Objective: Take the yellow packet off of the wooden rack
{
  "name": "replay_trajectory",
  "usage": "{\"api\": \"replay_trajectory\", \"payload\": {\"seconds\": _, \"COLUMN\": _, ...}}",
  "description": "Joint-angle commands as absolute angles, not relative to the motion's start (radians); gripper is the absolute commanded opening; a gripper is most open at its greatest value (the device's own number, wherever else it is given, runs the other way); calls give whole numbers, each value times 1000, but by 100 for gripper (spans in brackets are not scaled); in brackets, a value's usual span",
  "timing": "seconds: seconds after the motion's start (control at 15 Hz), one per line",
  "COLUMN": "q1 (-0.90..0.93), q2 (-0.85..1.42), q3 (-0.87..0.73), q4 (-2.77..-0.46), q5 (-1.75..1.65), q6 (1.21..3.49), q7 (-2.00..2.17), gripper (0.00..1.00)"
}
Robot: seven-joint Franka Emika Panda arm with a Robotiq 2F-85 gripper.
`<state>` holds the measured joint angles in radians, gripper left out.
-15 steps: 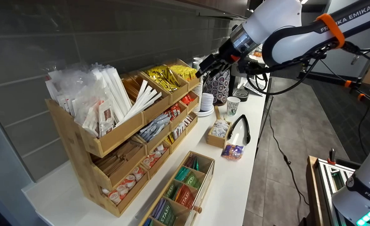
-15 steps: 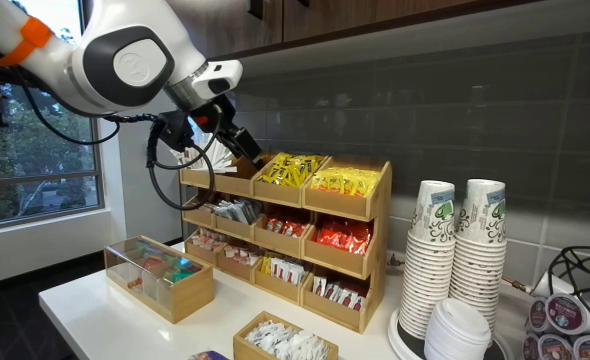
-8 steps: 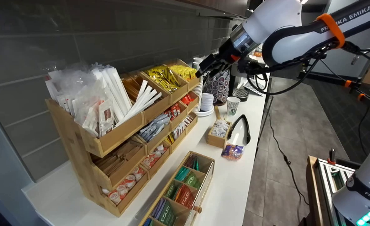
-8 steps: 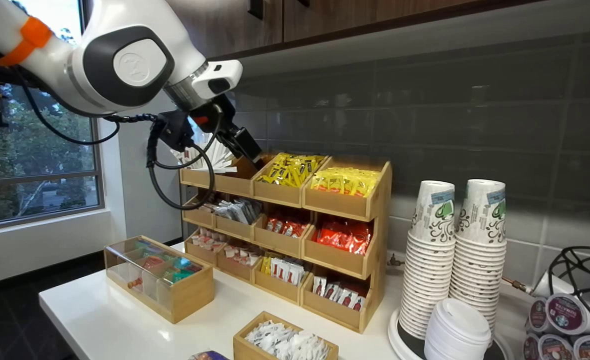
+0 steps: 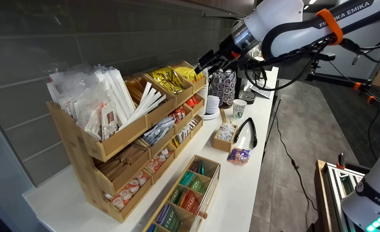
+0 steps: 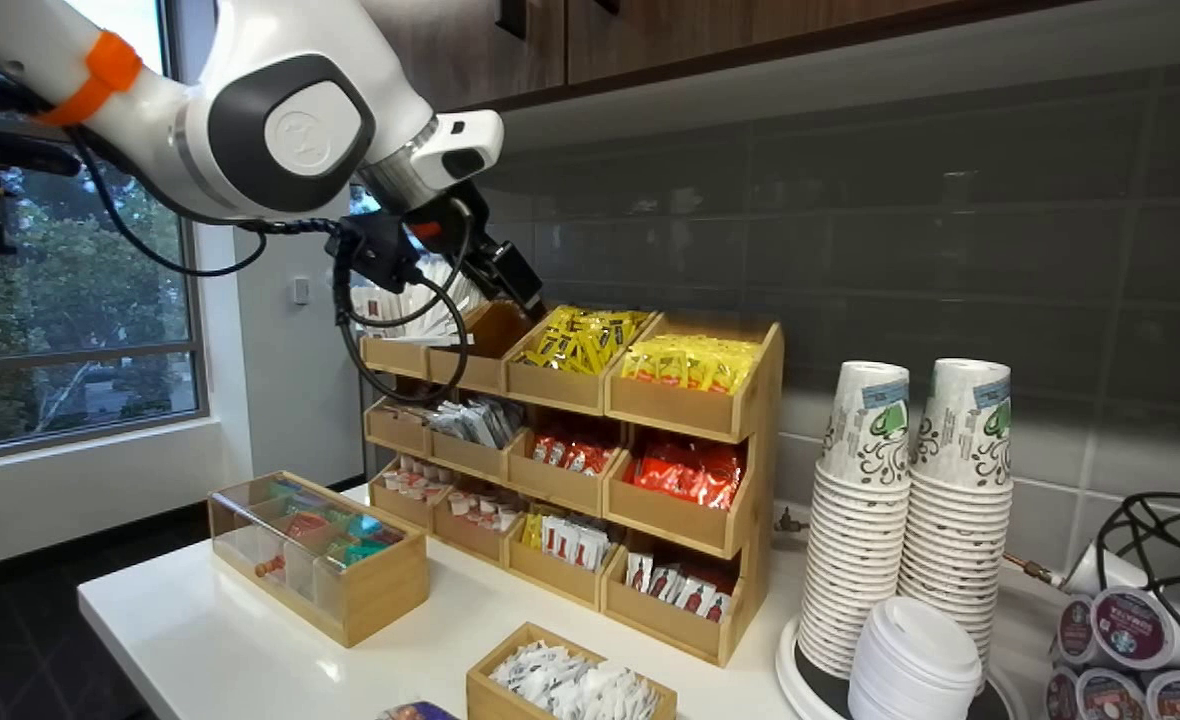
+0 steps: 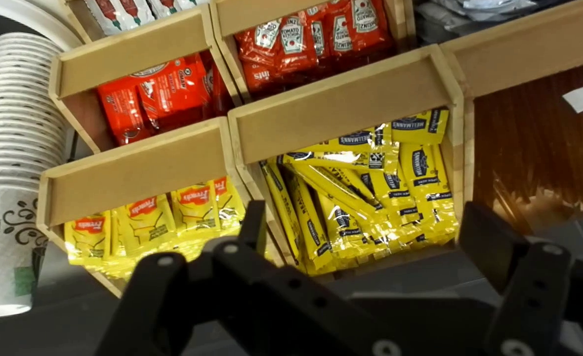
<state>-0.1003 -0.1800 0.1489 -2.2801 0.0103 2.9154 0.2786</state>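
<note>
The light-wood stepped rack (image 5: pixel 69 158) stands against the wall and also shows in an exterior view (image 6: pixel 765 470). Two neighbouring top-tier compartments hold heaps of shiny yellow packets: Hellmann's packets (image 7: pixel 390 193) and French's packets (image 7: pixel 145 217). Both heaps show in the exterior views, Hellmann's (image 6: pixel 585 340) and French's (image 6: pixel 690 362). I cannot tell which single packet is meant. My gripper (image 7: pixel 370 232) is open, with nothing between its fingers. It hangs above the top tier, its fingers on either side of the Hellmann's compartment in the wrist view. It also shows in an exterior view (image 5: pixel 204 69).
Red packets (image 7: pixel 163 96) fill compartments below. White sticks (image 5: pixel 145 103) poke out of the top tier. Stacked cups (image 6: pixel 860 520) stand beside the rack. A tea box (image 6: pixel 380 580), a small box of white sachets (image 6: pixel 570 685) and tongs (image 5: pixel 254 138) lie on the counter.
The arm was still between the two earlier moments. Now the gripper has moved slightly up, left in an exterior view and right in an exterior view. The packets have not moved.
</note>
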Motion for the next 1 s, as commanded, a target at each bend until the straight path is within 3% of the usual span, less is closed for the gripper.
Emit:
{"api": "replay_trajectory", "payload": {"seconds": 0.0, "q1": -36, "q2": -107, "q3": 92, "q4": -2194, "q5": 53, "q6": 2876, "q7": 194, "gripper": 100}}
{"api": "replay_trajectory", "payload": {"seconds": 0.93, "q1": -32, "q2": 59, "q3": 13, "q4": -2021, "q5": 33, "q6": 2899, "q7": 36, "gripper": 100}}
